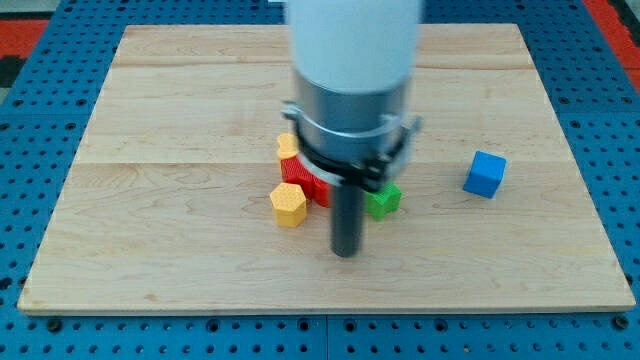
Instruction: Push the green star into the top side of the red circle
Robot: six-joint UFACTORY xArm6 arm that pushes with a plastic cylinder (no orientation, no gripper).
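Note:
The green star (384,200) lies near the board's middle, partly hidden behind my rod. A red block (303,180), whose shape I cannot make out, lies to its left, partly covered by the arm. My tip (345,252) rests on the board just below and left of the green star, and below the red block.
A yellow hexagon (288,205) sits left of my tip, touching the red block's lower left. Another yellow block (288,146) peeks out above the red one. A blue cube (485,174) stands at the view's right. The wooden board (150,120) lies on a blue pegboard.

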